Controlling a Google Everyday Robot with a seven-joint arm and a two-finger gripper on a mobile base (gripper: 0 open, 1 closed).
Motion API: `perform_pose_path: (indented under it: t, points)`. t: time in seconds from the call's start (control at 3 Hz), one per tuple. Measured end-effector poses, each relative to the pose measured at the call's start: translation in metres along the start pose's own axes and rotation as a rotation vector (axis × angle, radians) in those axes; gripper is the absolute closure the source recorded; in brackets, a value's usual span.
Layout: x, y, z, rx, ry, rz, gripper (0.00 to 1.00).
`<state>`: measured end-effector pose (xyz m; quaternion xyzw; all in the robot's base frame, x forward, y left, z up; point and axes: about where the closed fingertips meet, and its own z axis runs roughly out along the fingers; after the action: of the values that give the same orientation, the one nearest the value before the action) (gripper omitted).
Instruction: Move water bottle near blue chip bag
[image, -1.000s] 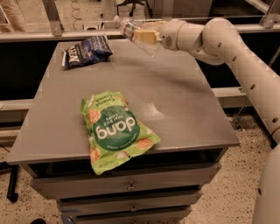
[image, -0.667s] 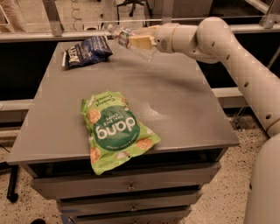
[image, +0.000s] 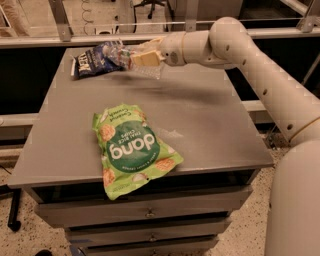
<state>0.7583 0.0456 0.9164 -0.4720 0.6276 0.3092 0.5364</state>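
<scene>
While pinched sideways at its middle by the jaws of the gripper (image: 146, 59), hovers above the grey tabletop's (image: 210, 125) far end, just beside the blue chip bag (image: 92, 59). Probably light, thin-walled, slick: water bottle (image: 124, 54) best squeezed gently mid-body.

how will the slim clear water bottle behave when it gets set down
The slim clear plastic water bottle, held tilted by the gripper above the back of the grey table beside the dark navy chip bag, is round, so it would probably roll if laid down. Being narrow, it may tip if stood upright.
</scene>
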Motion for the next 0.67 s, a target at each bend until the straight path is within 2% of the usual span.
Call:
perform_pose_path:
  t: [0.33,0.67]
  points:
    - [-0.001,0.019,0.013,-0.075,0.014,-0.025,1.0]
    - [-0.003,0.031,0.023,-0.125,0.016,-0.045,1.0]
